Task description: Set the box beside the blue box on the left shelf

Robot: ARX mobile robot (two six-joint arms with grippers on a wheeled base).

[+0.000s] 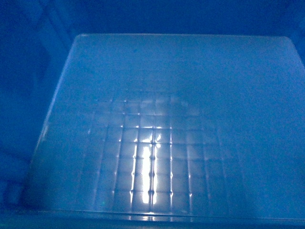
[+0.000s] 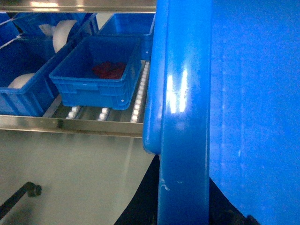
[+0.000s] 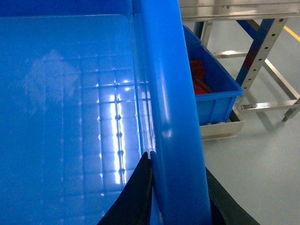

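Both grippers meet the box (image 1: pixel 162 133), held near the left shelf (image 2: pixel 103 114): right gripper (image 3: pixel 176 187) clamped astride its thick rim, left gripper's state untellable; empty, stiff and glossy, it likely carries light but slippery.

Head view down into box (image 1: pixel 157 119), wrist views hugging its rims

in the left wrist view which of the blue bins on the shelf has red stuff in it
The front bin on the roller shelf, nearest the big held box; red items lie on its floor. The bins to its left hold white things.
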